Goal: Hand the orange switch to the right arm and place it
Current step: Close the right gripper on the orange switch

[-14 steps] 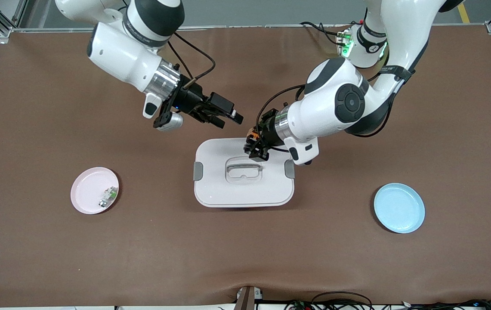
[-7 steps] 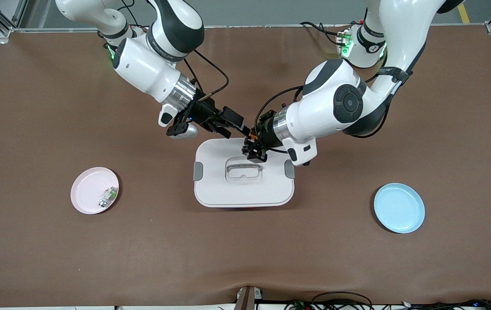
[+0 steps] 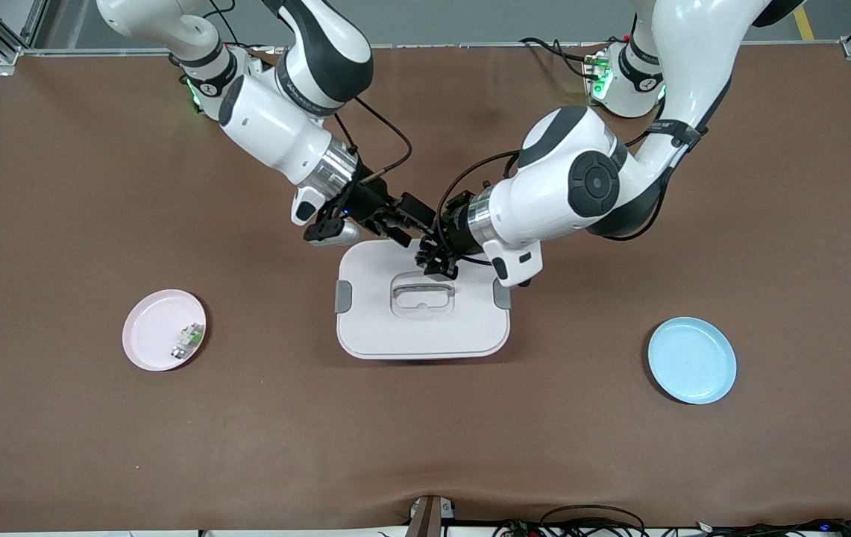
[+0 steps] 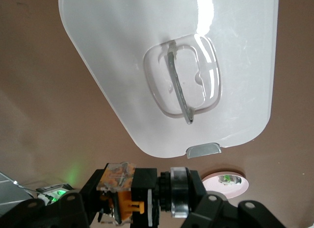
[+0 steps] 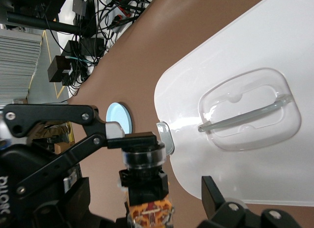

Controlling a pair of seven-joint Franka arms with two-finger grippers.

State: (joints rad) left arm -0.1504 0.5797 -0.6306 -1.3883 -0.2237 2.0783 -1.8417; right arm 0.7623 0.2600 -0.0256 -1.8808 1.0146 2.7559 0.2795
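The orange switch [image 4: 128, 194] is a stubby black part with orange pieces and a silvery ring. It also shows in the right wrist view [image 5: 146, 189]. My left gripper [image 3: 436, 257] is shut on it, end to end, and holds it in the air over the edge of the white box lid [image 3: 422, 332] that is farther from the front camera. My right gripper [image 3: 416, 226] has reached in from the right arm's end. Its fingers [image 5: 216, 198] stand open on either side of the switch with gaps showing. In the front view the switch is hidden among the two grippers.
A pink plate [image 3: 148, 328] toward the right arm's end holds a small whitish-grey part with a green spot [image 3: 186, 341]. A light blue plate [image 3: 691, 360] lies toward the left arm's end. The white box has grey latches and a clear handle [image 3: 423, 292].
My right arm has swung in toward the left gripper, and its open fingers now straddle the switch. The left gripper has shifted slightly toward it, still holding the switch.
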